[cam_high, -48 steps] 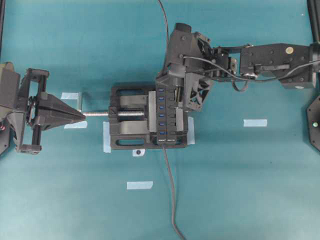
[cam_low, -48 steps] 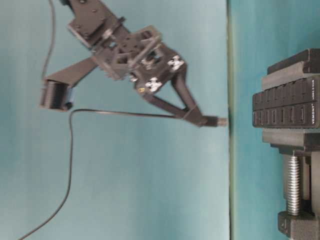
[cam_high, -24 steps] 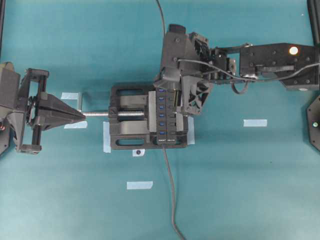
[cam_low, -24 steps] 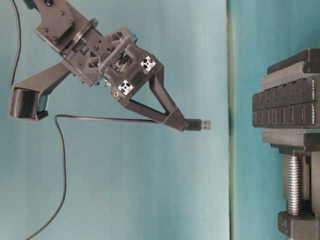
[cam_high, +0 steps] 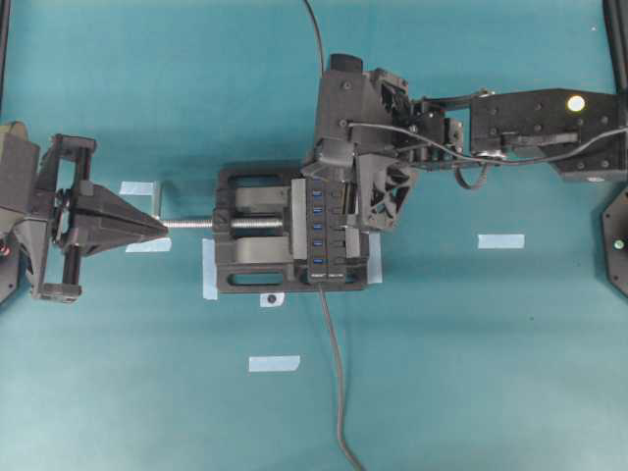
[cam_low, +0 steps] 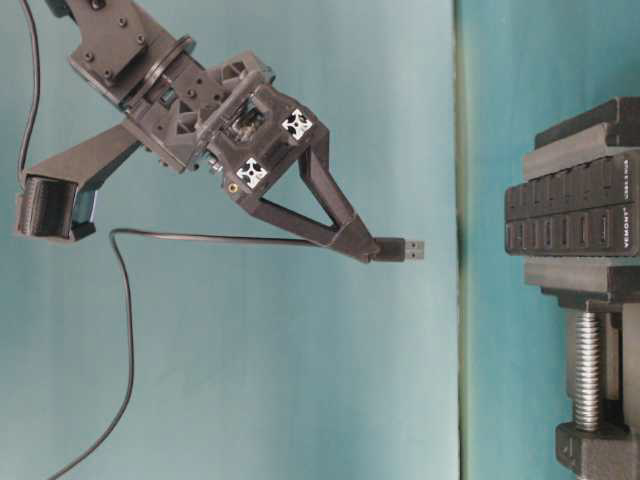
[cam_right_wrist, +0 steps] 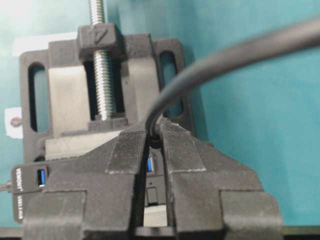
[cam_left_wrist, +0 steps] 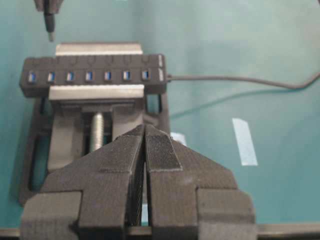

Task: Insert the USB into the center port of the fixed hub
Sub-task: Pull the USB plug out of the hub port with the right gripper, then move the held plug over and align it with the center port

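USB [cam_low: 398, 249] clear of fixed hub [cam_low: 572, 218]

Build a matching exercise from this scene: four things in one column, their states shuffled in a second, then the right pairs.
Things
1. USB
2. fixed hub
3. left gripper
4. vise screw

States
A. clamped between the vise's plates
B. fingers shut on nothing
C. threaded, silver, pointing toward the left gripper
D. pinched in the right gripper, short of the sockets

Pairs: 1-D, 2-A, 3-B, 4-C
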Robot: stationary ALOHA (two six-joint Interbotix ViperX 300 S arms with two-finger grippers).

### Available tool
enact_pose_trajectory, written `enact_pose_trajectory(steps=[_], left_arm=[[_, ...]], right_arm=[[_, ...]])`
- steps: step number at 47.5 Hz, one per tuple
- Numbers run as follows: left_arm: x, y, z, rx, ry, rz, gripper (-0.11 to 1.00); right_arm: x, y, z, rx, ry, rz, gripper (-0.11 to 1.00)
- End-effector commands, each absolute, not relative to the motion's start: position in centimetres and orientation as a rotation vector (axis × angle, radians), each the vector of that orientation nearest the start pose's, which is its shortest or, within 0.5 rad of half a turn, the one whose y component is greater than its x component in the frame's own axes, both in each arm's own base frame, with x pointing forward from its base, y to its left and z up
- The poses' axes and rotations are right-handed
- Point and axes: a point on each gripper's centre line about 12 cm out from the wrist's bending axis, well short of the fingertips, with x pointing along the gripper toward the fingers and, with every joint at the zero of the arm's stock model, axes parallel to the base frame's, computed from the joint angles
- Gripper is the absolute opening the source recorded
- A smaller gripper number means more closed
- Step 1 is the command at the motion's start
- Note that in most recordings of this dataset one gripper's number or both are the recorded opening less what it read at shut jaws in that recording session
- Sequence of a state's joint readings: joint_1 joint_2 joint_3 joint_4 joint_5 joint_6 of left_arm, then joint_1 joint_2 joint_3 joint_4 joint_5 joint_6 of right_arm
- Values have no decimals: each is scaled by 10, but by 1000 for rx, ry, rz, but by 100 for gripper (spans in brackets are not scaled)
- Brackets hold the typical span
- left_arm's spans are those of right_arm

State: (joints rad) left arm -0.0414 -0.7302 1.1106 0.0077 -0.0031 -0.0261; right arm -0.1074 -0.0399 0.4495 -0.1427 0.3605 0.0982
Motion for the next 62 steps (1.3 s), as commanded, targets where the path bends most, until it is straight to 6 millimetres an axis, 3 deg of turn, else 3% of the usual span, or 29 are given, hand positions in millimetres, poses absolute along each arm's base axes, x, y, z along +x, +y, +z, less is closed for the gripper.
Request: enact_pose_trajectory(steps=[1, 32, 62], left_arm=[[236, -10, 245, -11, 344, -39, 0], [236, -10, 245, -11, 345, -39, 0], [236, -10, 244, -11, 347, -38, 0]], right_arm=[[406, -46, 245, -5, 721, -132, 8], [413, -37, 207, 14, 806, -110, 8], [406, -34, 189, 75, 799, -125, 8]])
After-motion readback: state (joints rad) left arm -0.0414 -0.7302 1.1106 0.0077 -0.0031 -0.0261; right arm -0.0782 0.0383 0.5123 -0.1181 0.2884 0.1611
